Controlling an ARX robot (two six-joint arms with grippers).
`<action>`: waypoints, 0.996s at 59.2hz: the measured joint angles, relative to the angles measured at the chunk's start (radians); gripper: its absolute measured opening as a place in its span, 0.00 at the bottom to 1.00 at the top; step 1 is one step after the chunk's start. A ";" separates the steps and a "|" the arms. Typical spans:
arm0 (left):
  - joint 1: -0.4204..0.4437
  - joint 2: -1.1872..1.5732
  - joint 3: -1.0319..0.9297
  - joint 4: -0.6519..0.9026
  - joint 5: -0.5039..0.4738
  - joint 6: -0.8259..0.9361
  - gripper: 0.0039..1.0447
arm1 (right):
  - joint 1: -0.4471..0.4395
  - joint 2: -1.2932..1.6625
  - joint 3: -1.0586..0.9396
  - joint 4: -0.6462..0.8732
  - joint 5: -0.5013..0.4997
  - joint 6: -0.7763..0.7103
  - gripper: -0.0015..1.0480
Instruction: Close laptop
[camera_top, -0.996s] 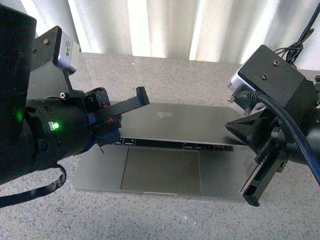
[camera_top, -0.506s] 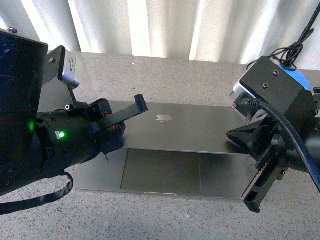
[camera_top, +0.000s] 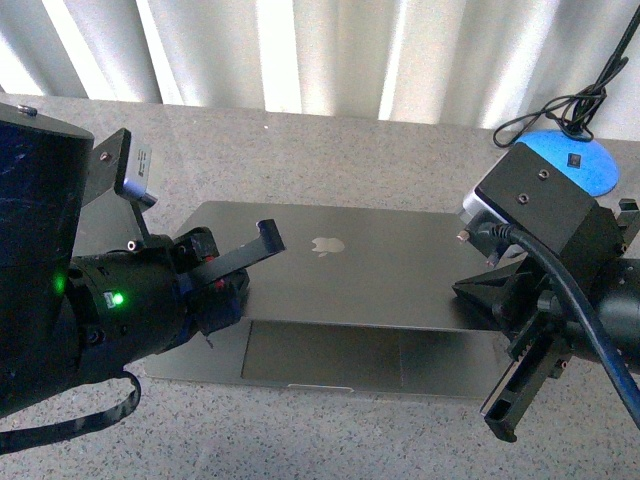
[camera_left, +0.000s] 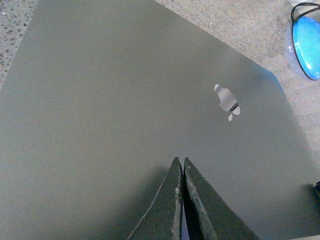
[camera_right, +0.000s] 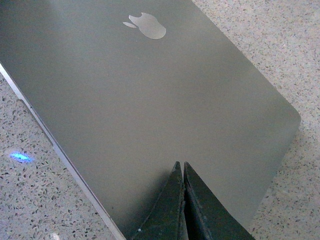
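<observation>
Counted in the front view: one laptop at centre frame on a speckled table, two grippers, one blue dome at upper right with one black cable running off it. Lid tilted low over the base, not shut: hiding the keys, leaving the trackpad and the palm rest bare along the lower edge. One logo on the lid, just right of the left arm's tip. At lower centre of its wrist view, the left gripper, pressed closed on nothing, tips over bare lid with the logo up and to the right; cannot tell whether touching the metal. Low in its own wrist view, the right gripper, likewise closed and empty, over the lid close to a rounded corner at right. Open table on most sides: a broad band behind the hinge edge up to the curtain, a narrower strip below the base's front edge, bare stone past the corner in the right wrist view. Crowded at frame left by the left arm's black housing, at frame right by the right arm. Dome well apart from the lid's far right corner.
</observation>
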 joint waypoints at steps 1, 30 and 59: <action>0.004 0.002 -0.001 0.001 0.003 0.000 0.03 | 0.001 0.003 0.000 0.002 0.001 0.000 0.01; 0.068 0.090 0.003 0.029 0.059 -0.015 0.03 | 0.031 0.106 -0.003 0.062 0.025 0.021 0.01; 0.099 0.167 0.019 0.067 0.117 -0.124 0.03 | 0.046 0.180 0.004 0.090 0.036 0.028 0.01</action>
